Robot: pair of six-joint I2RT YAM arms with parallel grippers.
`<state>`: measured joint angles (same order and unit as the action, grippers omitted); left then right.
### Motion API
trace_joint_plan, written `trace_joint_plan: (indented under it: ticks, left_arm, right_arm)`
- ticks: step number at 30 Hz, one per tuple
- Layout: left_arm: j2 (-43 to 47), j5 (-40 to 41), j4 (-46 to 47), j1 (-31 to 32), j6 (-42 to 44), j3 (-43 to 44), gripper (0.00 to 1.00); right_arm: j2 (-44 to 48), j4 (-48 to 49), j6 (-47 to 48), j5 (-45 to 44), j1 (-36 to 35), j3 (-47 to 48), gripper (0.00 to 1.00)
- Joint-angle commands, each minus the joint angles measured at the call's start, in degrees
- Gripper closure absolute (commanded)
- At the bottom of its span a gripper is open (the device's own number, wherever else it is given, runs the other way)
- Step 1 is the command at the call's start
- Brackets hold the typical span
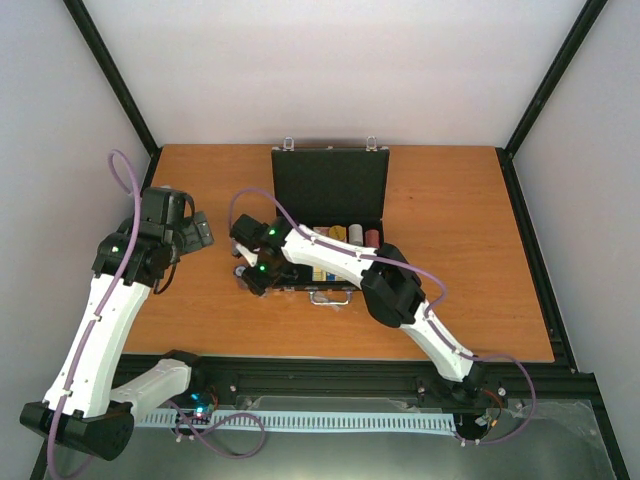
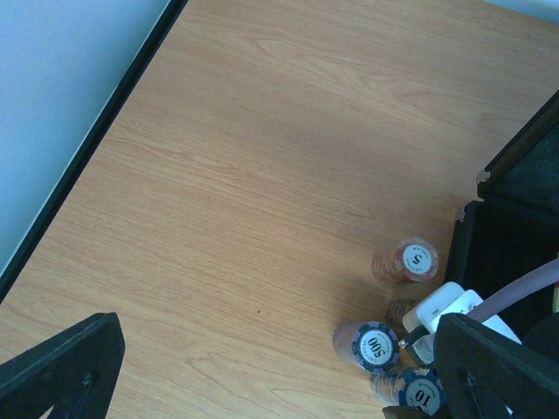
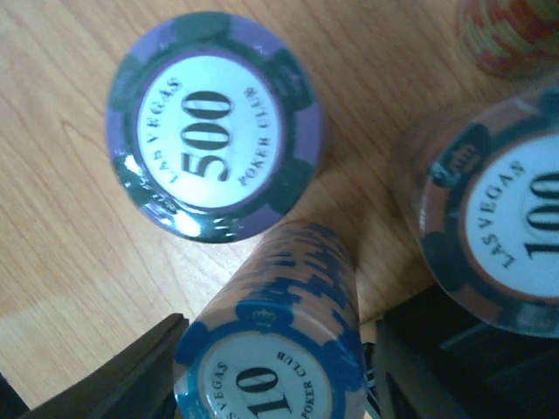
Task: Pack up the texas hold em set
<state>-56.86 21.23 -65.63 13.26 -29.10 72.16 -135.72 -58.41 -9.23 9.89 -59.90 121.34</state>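
- Four loose chip stacks stand on the table (image 1: 460, 290) just left of the open black case (image 1: 330, 185): a purple 500 stack (image 3: 214, 127), a blue 10 stack (image 3: 271, 349), a 100 stack (image 3: 498, 227) and a red 5 stack (image 2: 409, 260).
- The step in hand looks like picking up the blue 10 stack, so that it can join the row of stacks (image 1: 345, 237) lying in the base of the case.
- The right gripper (image 3: 275, 367) sits low over that stack with one dark finger on each side. Its jaws stand partly apart, and the pictures do not settle whether they press on the chips or only flank them.
- The left gripper (image 2: 278, 349) hangs over bare wood to the left, jaws wide apart and holding nothing.
- The next move probably calls for a square, firm squeeze on the stack before any lift. The stack looks tilted, and the 500 and 100 stacks stand close beside it, so a slack grip could spill chips or knock a neighbour.
- Only the right wrist view shows the fingers bracketing the 10 stack and the face of the 100. The overhead view largely hides these stacks under the arm.
- Only the overhead view shows the lid standing upright and the filled row. The left wrist view alone shows the face of the red 5 stack, which stands a little apart from the other three.
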Motion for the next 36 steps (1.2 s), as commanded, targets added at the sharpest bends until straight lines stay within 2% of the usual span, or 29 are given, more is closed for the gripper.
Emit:
trace_joint_plan:
  ticks: [1, 6, 9, 13, 18, 25, 27, 31, 36]
  left_arm:
    - [0.69, 0.28, -0.30, -0.30, 0.72, 0.39, 0.00]
    - [0.93, 0.18, -0.17, -0.25, 0.70, 0.10, 0.00]
    - [1.20, 0.12, -0.16, -0.25, 0.67, -0.22, 0.00]
    - [1.48, 0.12, -0.03, -0.25, 0.71, -0.57, 0.00]
    - [1.65, -0.25, 0.14, -0.25, 0.67, -0.78, 0.00]
    - [1.55, -0.65, 0.43, -0.25, 0.58, -1.29, 0.00]
    - [1.46, -0.93, 0.60, -0.25, 0.52, -1.40, 0.00]
    - [1.16, -1.73, 1.02, -0.25, 0.50, -1.82, 0.00]
    - [0.94, -1.97, 1.06, -0.32, 0.54, -2.26, 0.00]
  right_arm:
    - [-0.81, -1.00, 0.32, 0.43, -0.48, 1.88, 0.49]
    - [-0.07, -1.78, 1.06, 1.48, -0.48, 1.75, 0.73]
    - [1.71, -1.87, 2.05, 3.07, -0.48, 1.03, 0.82]
    - [5.53, -1.77, 3.69, 4.36, -0.48, -0.75, 0.89]
    - [12.22, -1.33, 7.28, 4.75, -0.48, -3.27, 0.92]
    - [22.98, 8.55, 9.19, -13.82, 0.82, -15.24, 0.95]
    - [24.08, 13.42, 10.65, -18.50, 2.04, -19.83, 0.96]
    - [24.37, 26.00, 15.96, -22.35, 4.30, -27.48, 0.97]
    - [19.93, 32.64, 21.81, -28.04, 5.58, -28.14, 0.97]
